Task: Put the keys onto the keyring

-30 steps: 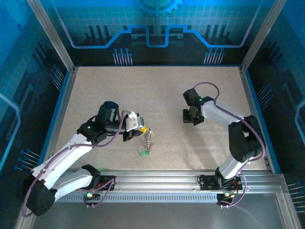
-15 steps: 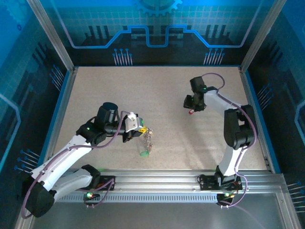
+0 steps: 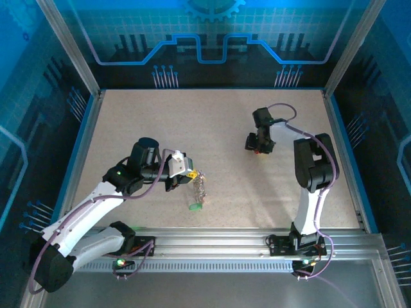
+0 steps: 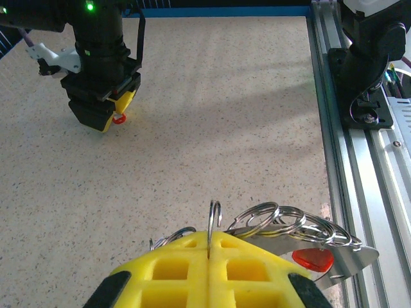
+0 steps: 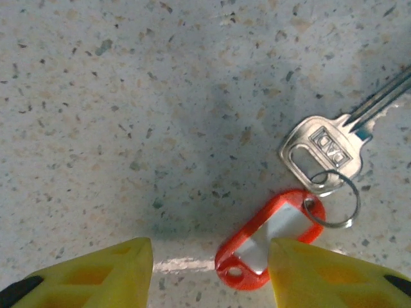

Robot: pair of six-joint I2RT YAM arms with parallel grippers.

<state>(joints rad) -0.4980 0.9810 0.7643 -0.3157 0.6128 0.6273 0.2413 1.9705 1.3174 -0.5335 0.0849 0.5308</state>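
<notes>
My left gripper [image 3: 184,174] is shut on the keyring [image 4: 214,221], a thin wire loop standing up between the yellow fingers [image 4: 257,269]. From the keyring hangs a cluster of split rings, keys and tags [image 3: 200,188], with a green tag [image 3: 194,206] lowest and a red tag [image 4: 313,260] beside the rings. A loose silver key [image 5: 324,154] with a red tag [image 5: 270,239] lies flat on the table. My right gripper [image 5: 209,256] is open just above it, the tag's near end between the fingertips, close to the right finger [image 5: 334,273]. In the top view the right gripper [image 3: 259,142] points down over this tag [image 3: 258,152].
The speckled table [image 3: 212,122] is bounded by blue side walls and a metal rail [image 3: 244,240] at the near edge. The left wrist view shows the right arm's base [image 4: 369,58] on the rail and the right gripper [image 4: 103,109] across the table.
The right arm has moved its elbow to the left and away from the near edge, and its gripper has settled over the red-tagged key. The left arm and the keyring have stayed still.
</notes>
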